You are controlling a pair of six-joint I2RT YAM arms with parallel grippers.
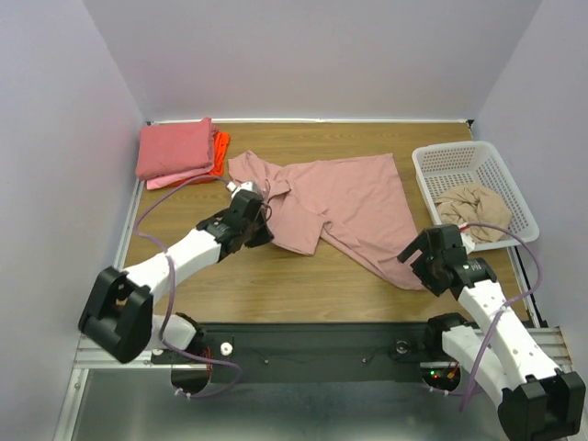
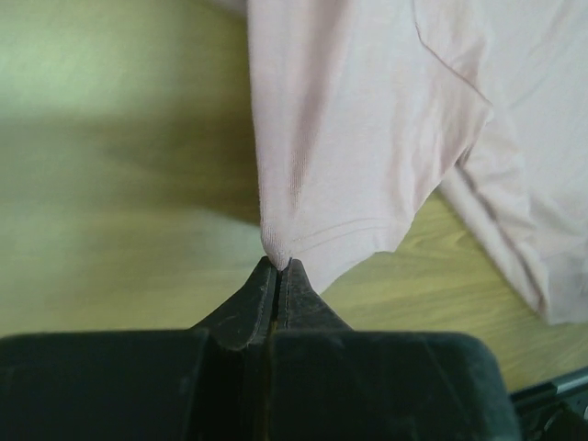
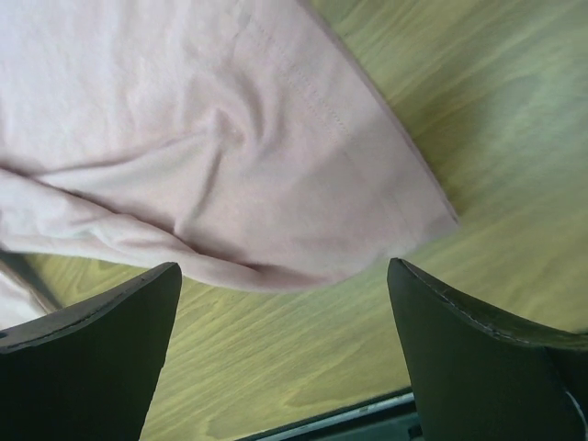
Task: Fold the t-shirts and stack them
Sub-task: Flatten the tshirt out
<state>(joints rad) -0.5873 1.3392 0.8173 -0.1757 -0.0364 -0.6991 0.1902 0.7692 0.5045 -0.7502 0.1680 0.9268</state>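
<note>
Left fingers (image 2: 277,268) are pressed fully together, pinching a stitched hem edge of the dusty-pink t-shirt (image 1: 354,197). In the left wrist view the cloth fans out from that pinch and throws a shadow on the bench (image 1: 303,276), so this part hangs clear of the wood. Seen from above, the grip sits at the shirt's left side, near the collar and a sleeve.

Right fingers (image 1: 415,253) stand wide apart and hold nothing. In the right wrist view the shirt's near right hem corner lies flat on the bench between them, with a line of stitching running along the hem. Whether the tips touch the cloth cannot be told. The rest of the shirt is spread across the middle of the bench, creased, with a loose fold along its near edge.

In the far left corner sits a folded pile. A coral-pink t-shirt (image 1: 175,147) is on top, a pale-pink t-shirt (image 1: 179,179) shows under its near edge, and an orange-red t-shirt (image 1: 220,152) pokes out on the right. At the far right, a white basket (image 1: 464,165) holds a crumpled beige t-shirt (image 1: 473,209).
</note>
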